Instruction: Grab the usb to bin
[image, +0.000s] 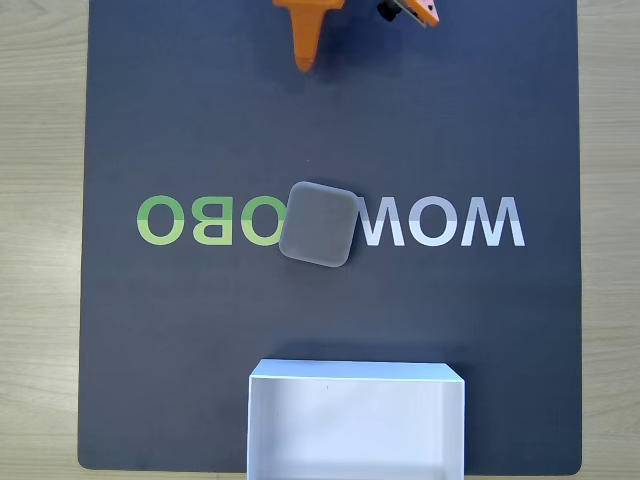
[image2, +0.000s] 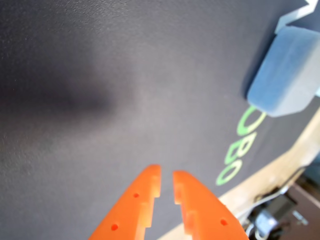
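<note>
The usb, a small grey rounded-square block, lies flat in the middle of the dark mat, over the printed letters. In the wrist view the usb sits at the upper right, well off from the fingers. My orange gripper hangs at the mat's top edge in the fixed view, far above the block. Seen from the wrist, the gripper has its two fingers nearly together with nothing between them. The bin, a white open-topped box, stands at the bottom of the fixed view, below the block.
A dark mat with green and white lettering covers most of the light wooden table. Cables and dark hardware show beyond the mat's edge at the lower right of the wrist view.
</note>
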